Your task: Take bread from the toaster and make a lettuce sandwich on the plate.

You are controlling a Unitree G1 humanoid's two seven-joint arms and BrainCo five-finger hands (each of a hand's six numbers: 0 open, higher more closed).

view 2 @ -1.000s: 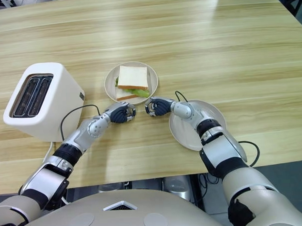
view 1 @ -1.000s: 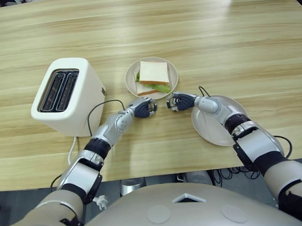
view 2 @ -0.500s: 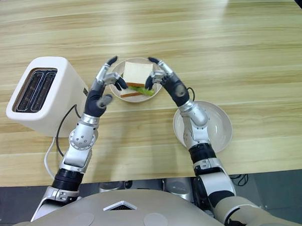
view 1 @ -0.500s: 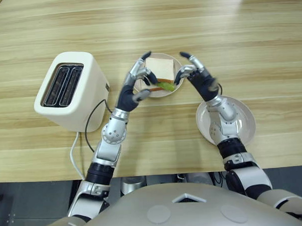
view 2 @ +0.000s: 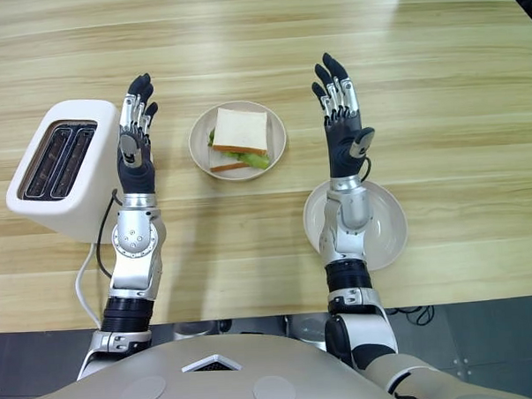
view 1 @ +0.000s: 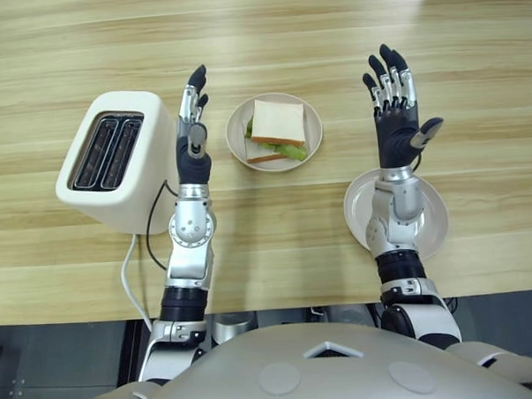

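Left eye, hands: left hand (view 1: 193, 141) and right hand (view 1: 395, 114) have lifted from curled fists at lower centre; they now stand upright, fingers spread wide, holding nothing.
Left eye, sandwich: sandwich (view 1: 274, 128) sits unmoved on the plate (view 1: 312, 137), upper centre, between the hands.
Right eye, toaster: toaster (view 2: 57, 173) at left on the bench (view 2: 436, 59); slots look empty.
Right eye, meaning: sandwich assembled, hands clear; the task looks finished.

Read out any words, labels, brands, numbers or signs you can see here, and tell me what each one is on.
None: no text, number or sign can be read in either view.
The white toaster, the sandwich, its plate, the empty plate and the wooden table all look plain.
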